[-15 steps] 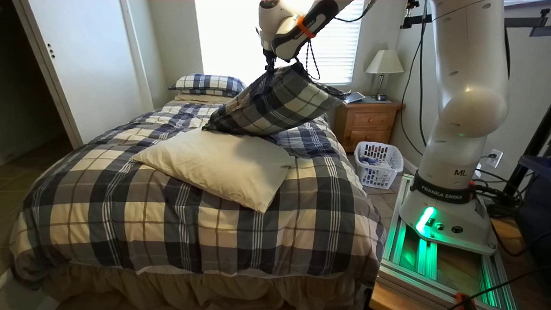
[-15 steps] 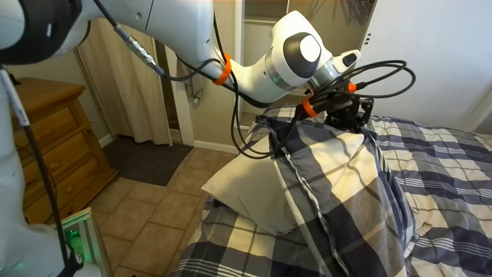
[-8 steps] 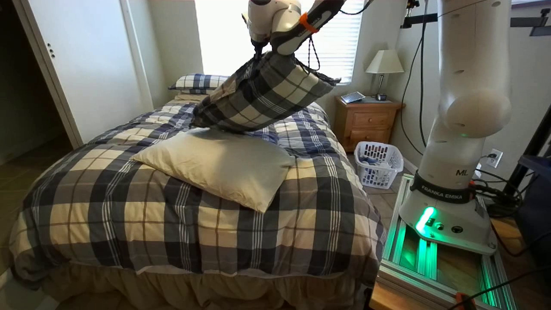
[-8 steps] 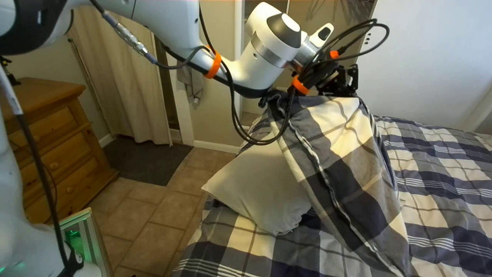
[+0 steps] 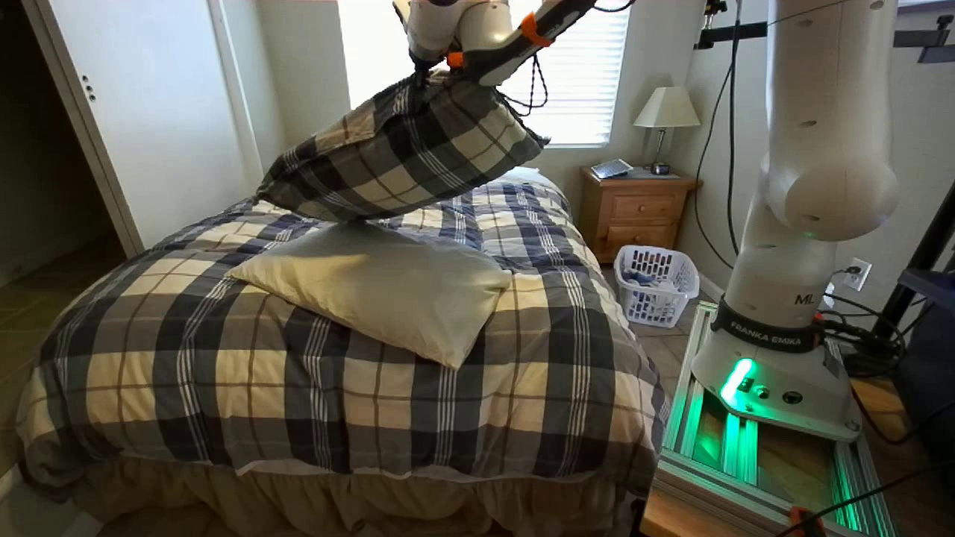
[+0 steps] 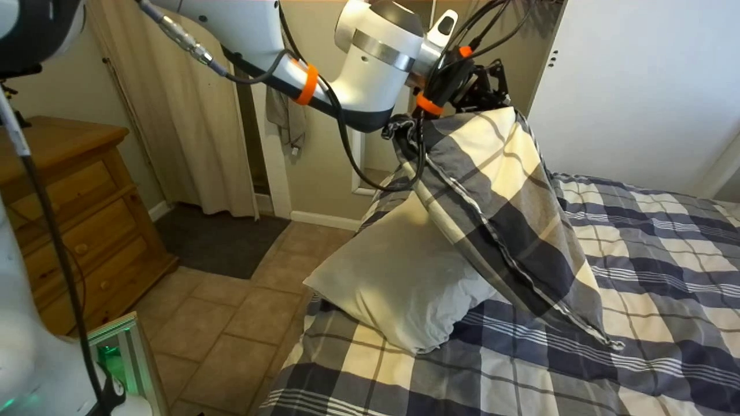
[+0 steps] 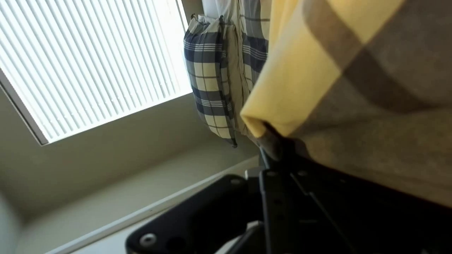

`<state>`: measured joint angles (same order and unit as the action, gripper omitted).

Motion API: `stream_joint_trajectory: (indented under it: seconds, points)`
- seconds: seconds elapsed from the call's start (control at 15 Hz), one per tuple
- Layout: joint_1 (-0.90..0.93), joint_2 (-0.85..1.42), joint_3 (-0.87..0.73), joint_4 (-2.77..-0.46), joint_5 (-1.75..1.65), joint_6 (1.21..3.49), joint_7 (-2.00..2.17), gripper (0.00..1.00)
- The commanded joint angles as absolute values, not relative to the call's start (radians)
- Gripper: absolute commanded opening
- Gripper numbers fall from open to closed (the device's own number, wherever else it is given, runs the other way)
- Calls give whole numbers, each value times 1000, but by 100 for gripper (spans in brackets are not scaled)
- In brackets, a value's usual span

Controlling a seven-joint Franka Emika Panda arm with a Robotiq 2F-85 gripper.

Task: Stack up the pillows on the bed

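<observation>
The Robotiq gripper (image 7: 279,155) holds a plaid pillow (image 5: 406,153) aslant above the bed (image 5: 268,403).
The jaws pinch a fold near its top, so its bulk lies below them, the long axis sloping down toward the white door (image 5: 157,104) in an exterior view. The plain cream pillow (image 5: 388,291) lies on the bed, its far corner overlapped in that view by the hanging edge; whether the two touch, I cannot tell. A second plaid pillow (image 7: 208,81) lies near the window (image 7: 95,70); if that is the stack's place, the held one probably must swing that way.
</observation>
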<state>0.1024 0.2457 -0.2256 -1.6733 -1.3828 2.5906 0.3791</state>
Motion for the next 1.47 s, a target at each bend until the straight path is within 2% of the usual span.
stream_joint_trajectory:
  seconds: [0.0,0.87,1.4]
  points:
    - [134,199,-222,-1686,-1456,2598,469,1]
    - [154,252,-181,-1705,-1405,2672,630,1]
    - [141,276,-148,-1734,-1242,2751,598,1]
